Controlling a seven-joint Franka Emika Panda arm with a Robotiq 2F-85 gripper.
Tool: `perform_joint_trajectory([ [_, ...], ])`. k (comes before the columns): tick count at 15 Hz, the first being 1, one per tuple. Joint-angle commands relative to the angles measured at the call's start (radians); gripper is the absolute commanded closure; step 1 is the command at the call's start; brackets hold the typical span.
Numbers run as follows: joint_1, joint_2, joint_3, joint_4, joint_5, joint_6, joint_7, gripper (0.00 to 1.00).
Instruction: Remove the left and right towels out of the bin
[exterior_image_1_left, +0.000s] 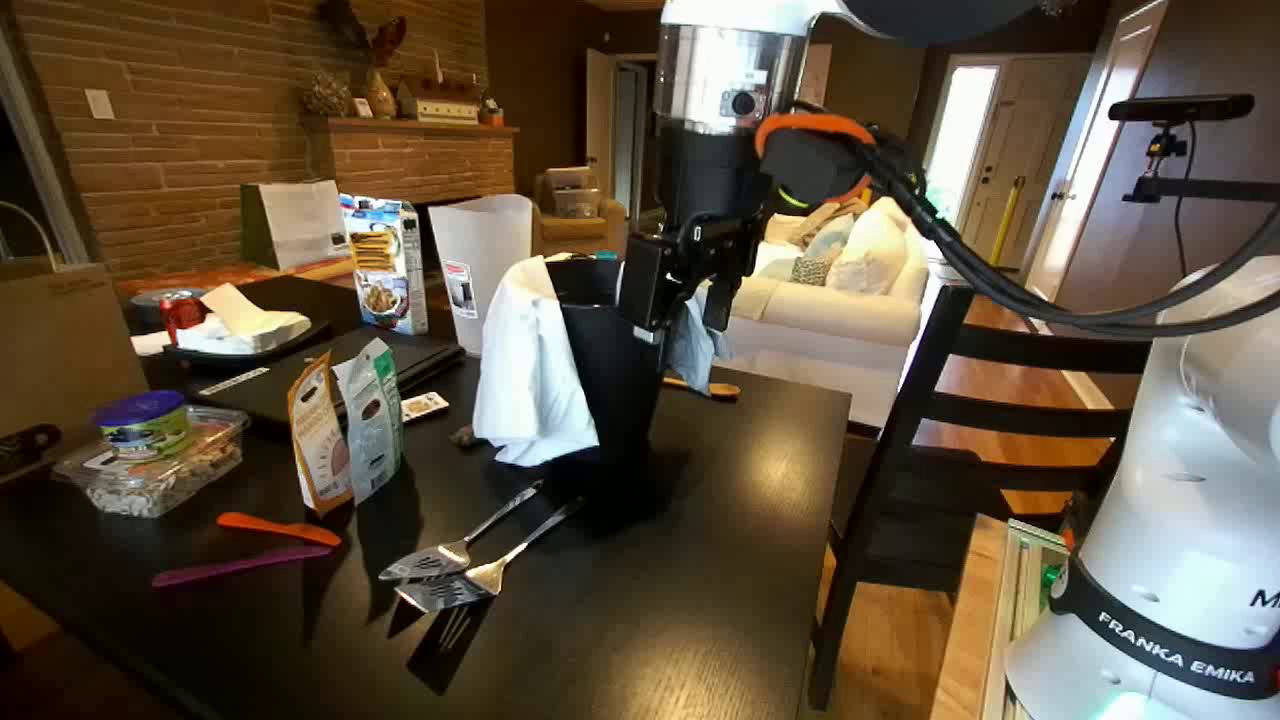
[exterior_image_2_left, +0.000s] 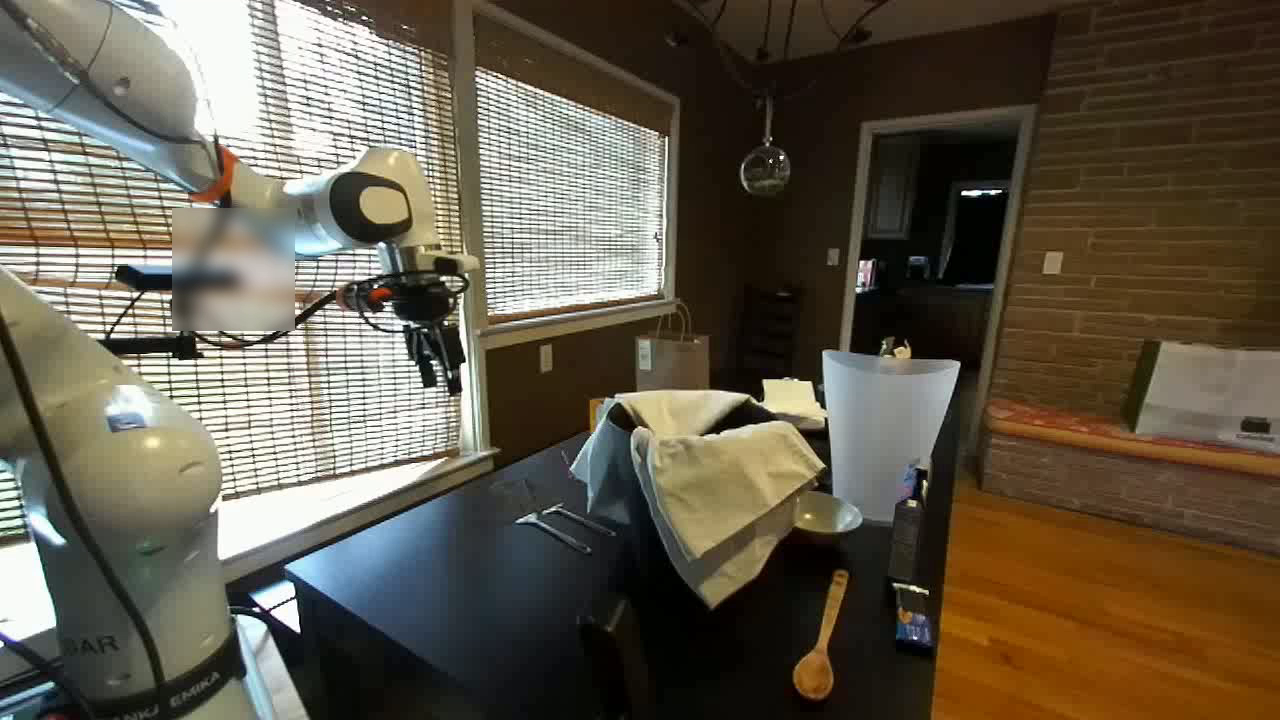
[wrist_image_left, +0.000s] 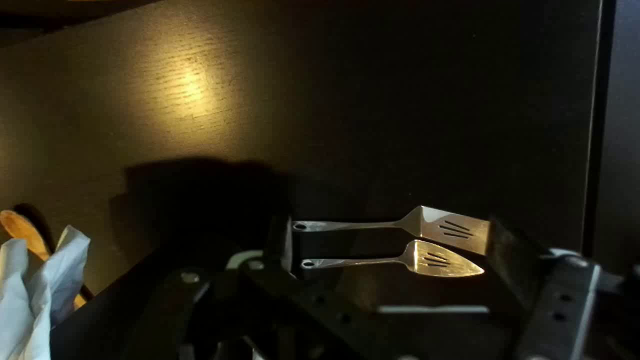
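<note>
- My gripper (exterior_image_2_left: 442, 385) holds nothing: the jaws stand wide apart, and between them the wrist view shows the dark surface (wrist_image_left: 325, 125) with a spatula (wrist_image_left: 452, 230) and a cake server (wrist_image_left: 445, 260), neither of them part of my job
- I am well apart from the black bin (exterior_image_1_left: 615, 375), so I judge that the first grasp is not yet begun
- The bin stands upright on the surface, with both the white towel (exterior_image_1_left: 530, 370) and the bluish towel (exterior_image_1_left: 692, 350) draped on it, so none of the removing looks done
- The white towel hangs over the rim and far down the outside, on the left in an exterior view; gripping it and lifting it clear is left to do
- The bluish towel shows at the opposite side of the bin, its upper part hidden behind my gripper in that view; it too is left to do
- Cloth covers much of the bin's mouth, so I cannot tell how deep either towel reaches inside, nor whether the two are tangled
- Farther off, a wooden spoon (exterior_image_2_left: 820, 650) lies near the hanging cloth and a bowl (exterior_image_2_left: 828, 517) sits just beside it, so I judge a straight lift safer than a sideways drag
- A tall white tub (exterior_image_2_left: 885, 440) stands beyond, and I see no call to touch it
</note>
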Motion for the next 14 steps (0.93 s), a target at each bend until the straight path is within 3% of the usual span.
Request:
perform_joint_trajectory([
  [1,0.016,0.003,-0.014,0.001,-0.01,-0.002,0.008,0.0],
  [7,0.006,0.014,-0.015,0.006,-0.017,0.015,0.013,0.0],
  [14,-0.151,0.194,-0.085,0.063,-0.107,0.379,0.041,0.0],
])
